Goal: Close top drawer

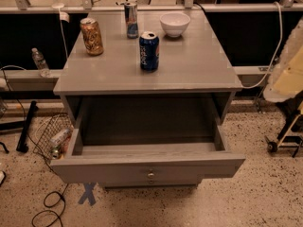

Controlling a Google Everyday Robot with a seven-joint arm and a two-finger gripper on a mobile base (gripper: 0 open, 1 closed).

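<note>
The top drawer (147,167) of the grey wood-grain cabinet (189,74) is pulled far out toward me. Its inside (147,126) is empty. The wide front panel has a small round metal knob (150,174) at its centre. A smaller drawer front with its own knob (150,181) shows just below it. My gripper (288,74) is the pale white and yellow shape at the right edge. It hangs beside the cabinet top, well to the right of the drawer, and touches nothing.
On the cabinet top stand a blue soda can (149,51), a gold can (91,36), a slim can (131,20) and a white bowl (174,23). A wire basket (54,136) and cables (47,207) lie on the floor at left. A wheeled black stand (284,136) is at right.
</note>
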